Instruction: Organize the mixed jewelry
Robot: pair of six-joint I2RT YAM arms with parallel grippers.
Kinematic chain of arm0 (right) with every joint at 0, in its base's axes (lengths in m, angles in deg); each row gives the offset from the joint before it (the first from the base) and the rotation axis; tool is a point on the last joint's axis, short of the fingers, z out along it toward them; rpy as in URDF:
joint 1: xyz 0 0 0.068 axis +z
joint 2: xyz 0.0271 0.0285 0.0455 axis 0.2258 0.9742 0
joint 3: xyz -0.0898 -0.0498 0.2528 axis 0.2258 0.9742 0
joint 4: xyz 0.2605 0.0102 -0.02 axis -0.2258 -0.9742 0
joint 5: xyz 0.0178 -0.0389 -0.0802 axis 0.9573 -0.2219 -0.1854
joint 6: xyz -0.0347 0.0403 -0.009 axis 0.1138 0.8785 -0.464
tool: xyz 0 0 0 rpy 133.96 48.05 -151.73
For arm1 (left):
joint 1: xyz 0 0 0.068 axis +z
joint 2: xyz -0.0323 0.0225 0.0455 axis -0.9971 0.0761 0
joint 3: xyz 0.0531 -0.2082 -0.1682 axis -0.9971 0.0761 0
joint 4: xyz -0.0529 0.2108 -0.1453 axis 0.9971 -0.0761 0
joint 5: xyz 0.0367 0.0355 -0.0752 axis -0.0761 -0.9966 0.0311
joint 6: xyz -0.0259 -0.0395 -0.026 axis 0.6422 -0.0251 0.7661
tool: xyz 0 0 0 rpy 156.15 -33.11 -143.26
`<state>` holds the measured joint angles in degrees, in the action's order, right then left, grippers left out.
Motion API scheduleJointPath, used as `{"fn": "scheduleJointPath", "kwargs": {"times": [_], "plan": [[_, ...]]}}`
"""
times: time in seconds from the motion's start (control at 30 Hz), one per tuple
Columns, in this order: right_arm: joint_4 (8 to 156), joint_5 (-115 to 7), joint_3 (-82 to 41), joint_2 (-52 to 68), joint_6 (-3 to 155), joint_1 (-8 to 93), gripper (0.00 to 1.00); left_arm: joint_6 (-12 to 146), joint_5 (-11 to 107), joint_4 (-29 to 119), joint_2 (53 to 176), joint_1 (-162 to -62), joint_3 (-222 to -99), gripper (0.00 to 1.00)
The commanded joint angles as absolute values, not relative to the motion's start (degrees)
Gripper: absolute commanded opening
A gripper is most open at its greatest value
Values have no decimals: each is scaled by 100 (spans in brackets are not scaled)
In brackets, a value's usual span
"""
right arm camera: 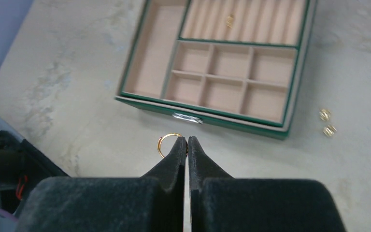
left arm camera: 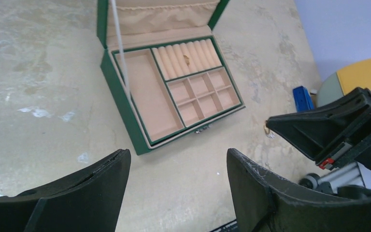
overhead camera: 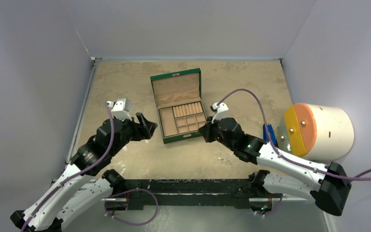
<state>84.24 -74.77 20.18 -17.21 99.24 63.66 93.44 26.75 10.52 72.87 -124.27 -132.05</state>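
The green jewelry box [overhead camera: 176, 76] lies open mid-table, with beige compartments and ring rolls. My right gripper [right arm camera: 187, 140] is shut on a thin gold ring [right arm camera: 169, 135] and holds it just in front of the box's clasp side [right arm camera: 207, 113]. One small gold piece [right arm camera: 230, 20] sits in the ring rolls. Two gold studs [right arm camera: 324, 114] lie on the table right of the box. My left gripper [left arm camera: 176, 157] is open and empty, near the box's left front corner [left arm camera: 121, 101]. In the left wrist view the right gripper [left arm camera: 270, 126] shows the ring [left arm camera: 269, 130] at its tip.
A blue clip-like tool [overhead camera: 269, 134] lies just behind the right arm. A large white cylinder with an orange and yellow face [overhead camera: 319, 130] stands at the right edge. Grey walls close the table at the back and sides.
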Motion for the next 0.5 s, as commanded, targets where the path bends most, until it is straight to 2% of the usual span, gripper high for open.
{"fn": "scheduleJointPath", "kwargs": {"times": [0.0, 0.2, 0.47], "plan": [[9126, -7966, 1334, -1301, 9155, 7024, 0, 9492, 3522, 1306, 7372, -12397, -13507, 72], [9304, -8295, 623, -661, 8484, 7773, 0, 9519, 4239, 1553, 7477, -12399, -13419, 72], [9478, -8225, 61, -246, 8183, 8193, 0, 9624, 4922, 2049, 7603, -12399, -13157, 66]]}}
